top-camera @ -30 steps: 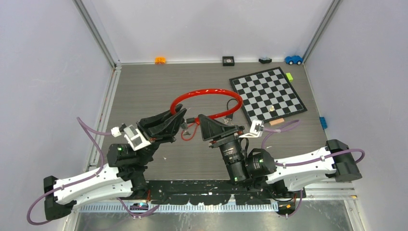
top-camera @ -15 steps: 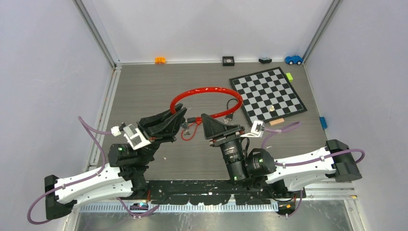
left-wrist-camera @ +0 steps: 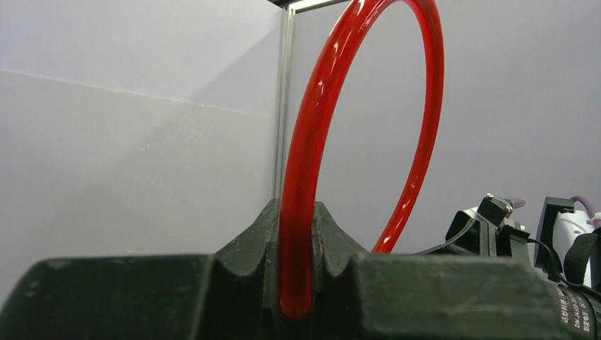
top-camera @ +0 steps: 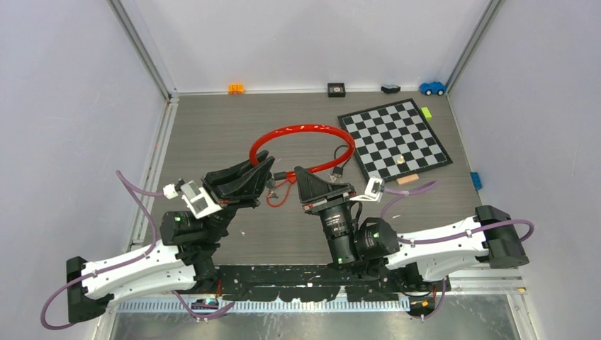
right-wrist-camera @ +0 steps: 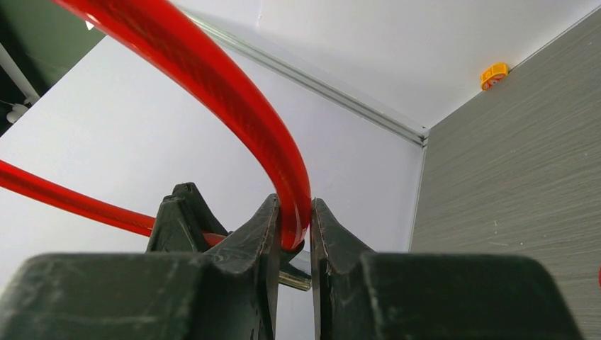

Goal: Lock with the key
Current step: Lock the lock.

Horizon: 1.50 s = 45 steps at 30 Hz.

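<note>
Cable lock held up by two end effectors

The left end effector [left-wrist-camera: 298,234] was pinched shut on the red cable lock [top-camera: 305,130] near one end of the loop. The right end effector [right-wrist-camera: 292,219] was squeezed onto the same cable near the other end. The loop hung over the middle of the desk [top-camera: 212,127], between the two arms. Some small shiny bits [top-camera: 273,185] sat between the end effectors. They may have been the key, but they were too small to tell. The smooth cable could slip or twist in the pinch, and then the key hole would turn away. If both arms pulled apart, the cable could tug loose and drop. I counted two arms, two end effectors, one red cable lock, one chessboard [top-camera: 395,139] and one blue toy car [top-camera: 431,88].
</note>
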Each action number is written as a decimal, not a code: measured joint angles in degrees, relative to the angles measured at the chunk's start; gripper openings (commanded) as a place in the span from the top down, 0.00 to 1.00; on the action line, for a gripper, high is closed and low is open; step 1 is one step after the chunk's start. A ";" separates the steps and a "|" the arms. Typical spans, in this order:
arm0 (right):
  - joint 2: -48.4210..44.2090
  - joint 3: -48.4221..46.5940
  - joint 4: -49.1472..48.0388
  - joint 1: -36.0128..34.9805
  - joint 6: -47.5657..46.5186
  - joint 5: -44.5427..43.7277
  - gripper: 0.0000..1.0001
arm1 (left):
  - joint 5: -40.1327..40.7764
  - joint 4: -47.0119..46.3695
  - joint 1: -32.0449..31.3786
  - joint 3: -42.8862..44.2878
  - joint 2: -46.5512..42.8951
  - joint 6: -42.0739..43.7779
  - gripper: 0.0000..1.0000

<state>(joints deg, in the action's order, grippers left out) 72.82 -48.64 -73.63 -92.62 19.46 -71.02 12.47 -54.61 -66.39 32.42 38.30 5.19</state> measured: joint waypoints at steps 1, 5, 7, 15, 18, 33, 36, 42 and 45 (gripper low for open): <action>0.11 -0.24 0.61 0.11 0.83 0.04 0.94 | 0.07 -0.07 0.02 0.00 0.13 -0.02 1.00; 0.92 -1.77 3.30 0.22 4.74 0.42 0.94 | 0.57 -1.40 0.04 0.00 0.31 -0.04 1.00; 1.51 -2.49 4.39 0.28 6.91 0.61 0.95 | 0.90 -2.49 0.09 0.00 0.33 -0.02 1.00; 2.43 -2.95 6.03 0.61 11.93 1.07 0.95 | 1.68 -3.67 0.13 -0.11 0.11 0.00 1.00; 2.43 -2.95 6.34 0.63 12.37 1.20 0.95 | 1.68 -3.93 0.13 -0.44 -0.13 -0.02 1.00; 1.36 -2.08 7.28 0.87 13.49 3.37 0.96 | -1.49 -3.72 0.04 -0.48 -0.44 -0.70 0.57; 1.36 -1.42 8.50 0.85 13.46 4.09 0.96 | -2.62 -3.72 0.02 -0.48 -0.44 -1.09 0.51; 1.29 -0.39 8.96 0.85 13.49 4.52 0.96 | -3.52 -3.72 0.02 -0.48 -0.44 -1.79 0.44; 0.85 0.55 8.98 0.87 13.46 4.46 0.96 | -3.54 -3.72 0.02 -0.61 -0.44 -1.81 0.37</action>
<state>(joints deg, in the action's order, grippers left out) 73.67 -48.10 -64.64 -91.74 32.93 -66.57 8.93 -58.33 -66.37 31.81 37.87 3.38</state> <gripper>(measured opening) 0.226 0.572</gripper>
